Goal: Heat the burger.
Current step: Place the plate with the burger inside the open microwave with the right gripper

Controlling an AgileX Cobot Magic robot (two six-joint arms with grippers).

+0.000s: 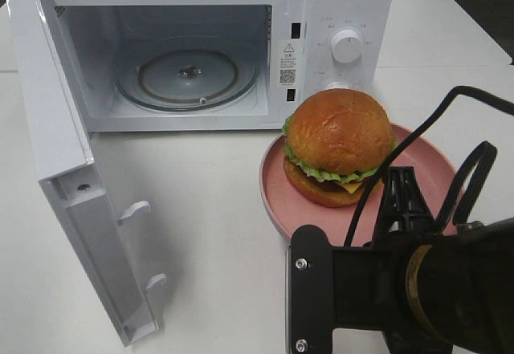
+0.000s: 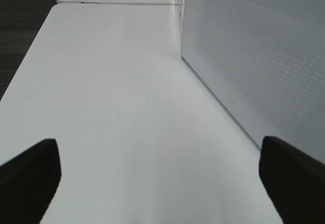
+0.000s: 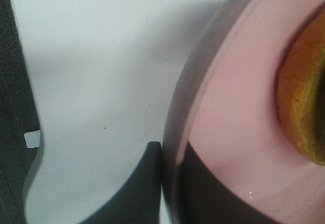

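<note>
Right hand (image 3: 170, 181) is seen closed narrowly over the near rim of the pink plate (image 1: 277, 197), with one finger set outside the rim and one on the plate. The left hand (image 2: 160, 178) is spread wide with nothing held in it, and is hung low over the white surface (image 1: 209, 209) beside the door (image 1: 56, 121). Loading is judged to be the step in hand: the burger (image 1: 339, 141) is carried on the plate, which is held above the surface just in front of the control panel of the microwave (image 1: 337, 1), not yet inside. A level carry across onto the glass turntable (image 1: 189, 77) is called for next, since the burger is loose and could be slid off. Counted, largest first: one microwave, one door swung fully open, one turntable, one plate, one burger, two hands, one dial (image 1: 347, 45) plainly shown.
</note>
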